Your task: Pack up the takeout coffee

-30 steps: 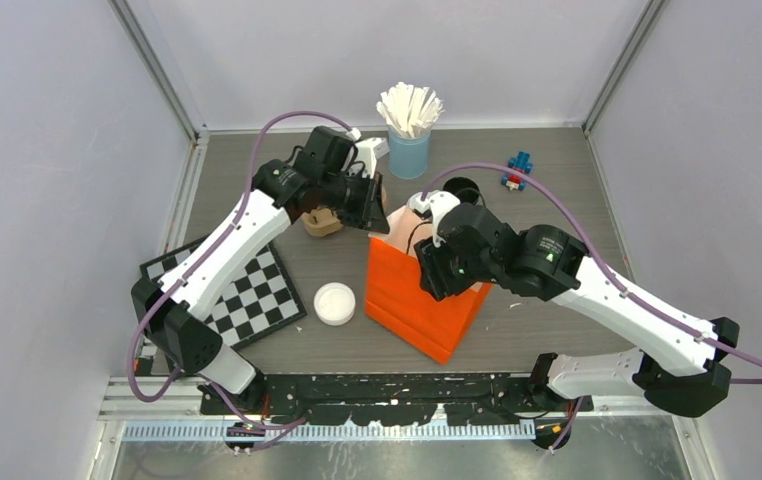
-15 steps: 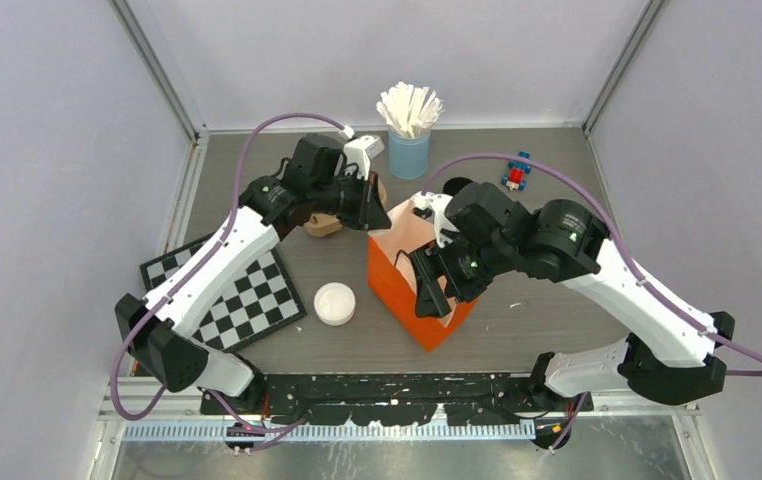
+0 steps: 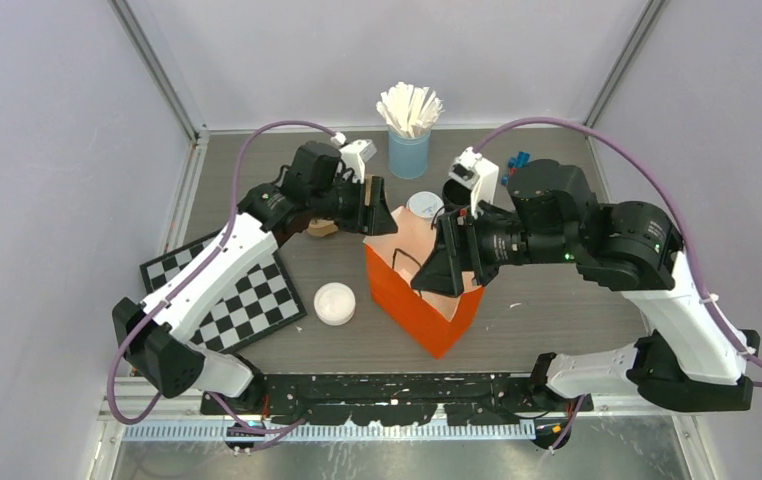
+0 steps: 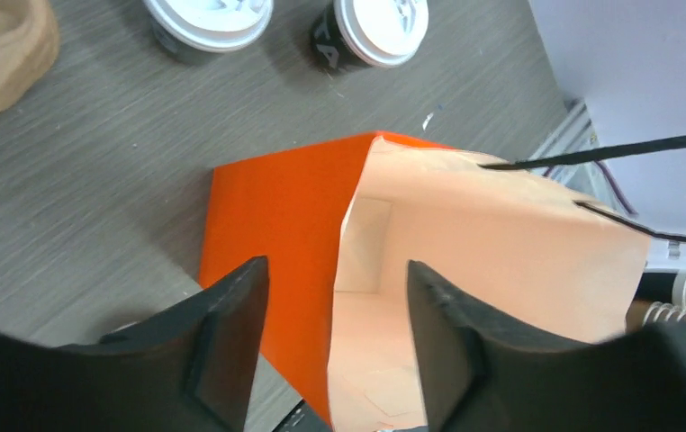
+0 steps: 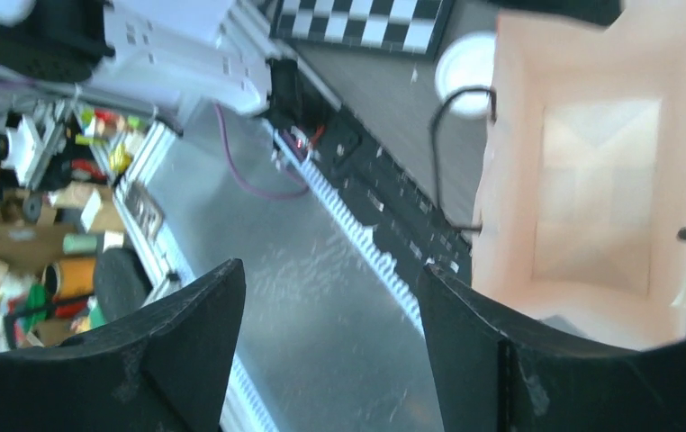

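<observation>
Two takeout coffee cups, black with white lids, stand behind the bag in the left wrist view (image 4: pixel 209 18) (image 4: pixel 380 27); from above one lid (image 3: pixel 423 205) shows clearly. The orange paper bag (image 3: pixel 422 300) stands open, and its pale inside (image 5: pixel 591 180) holds nothing. My left gripper (image 3: pixel 377 218) is open at the bag's far-left corner, and the bag's wall (image 4: pixel 276 225) runs between its fingers (image 4: pixel 231 333) without being pinched. My right gripper (image 3: pixel 435 272) hangs open above the bag's right side, gripping nothing (image 5: pixel 330 279).
A loose white lid (image 3: pixel 335 303) lies left of the bag, beside a checkerboard (image 3: pixel 227 290). A brown object (image 3: pixel 322 228) sits under the left arm. The light-blue cup of stirrers (image 3: pixel 409 150) and a blue toy (image 3: pixel 517 160) stand at the back. The bag's black handles (image 5: pixel 452 153) stick up.
My left gripper has opened off the bag's rim. The right arm has lifted up and back out of the bag, its jaws now wide, uncovering a cup behind the bag.
</observation>
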Controlling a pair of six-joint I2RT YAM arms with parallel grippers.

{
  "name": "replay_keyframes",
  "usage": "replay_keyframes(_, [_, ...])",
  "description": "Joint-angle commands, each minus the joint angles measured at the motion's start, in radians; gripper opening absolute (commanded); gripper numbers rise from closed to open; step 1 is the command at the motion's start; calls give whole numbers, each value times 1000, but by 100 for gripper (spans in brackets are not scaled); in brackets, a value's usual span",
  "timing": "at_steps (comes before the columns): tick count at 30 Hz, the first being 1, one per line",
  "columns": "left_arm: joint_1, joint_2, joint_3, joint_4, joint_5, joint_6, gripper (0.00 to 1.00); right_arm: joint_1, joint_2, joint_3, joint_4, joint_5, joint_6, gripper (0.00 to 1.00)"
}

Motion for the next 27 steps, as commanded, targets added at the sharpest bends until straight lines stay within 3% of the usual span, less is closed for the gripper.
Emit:
replay_keyframes(1, [-2, -54, 102, -58, -153, -32, 67, 3, -64, -18, 192, 174, 14, 77])
replay_keyframes(2, [-1, -62, 114, -74, -198, -32, 73, 3, -77, -31, 201, 246, 6, 79])
replay_keyframes(3, [0, -66, 125, -86, -241, -31, 98, 3, -98, -50, 212, 332, 0, 81])
replay_keyframes(8, [53, -43, 173, -160, -439, -92, 100, 3, -225, -186, 318, 492, -55, 88])
replay_keyframes(13, [211, 65, 210, -179, -389, -131, 100, 3, -333, -281, 379, 545, -75, 89])
replay_keyframes(16, [270, 154, 282, -200, -359, 34, 100, 4, -358, -306, 372, 527, -62, 88])
replay_keyframes(21, [309, 332, 403, -275, -354, 490, 96, 3, -345, -301, 299, 550, -36, 83])
replay_keyframes(24, [312, 397, 405, -292, -286, 732, 91, 3, -314, -279, 268, 601, 10, 82])
replay_keyframes(27, [315, 466, 409, -272, -224, 851, 80, 4, -276, -240, 252, 626, 57, 81])
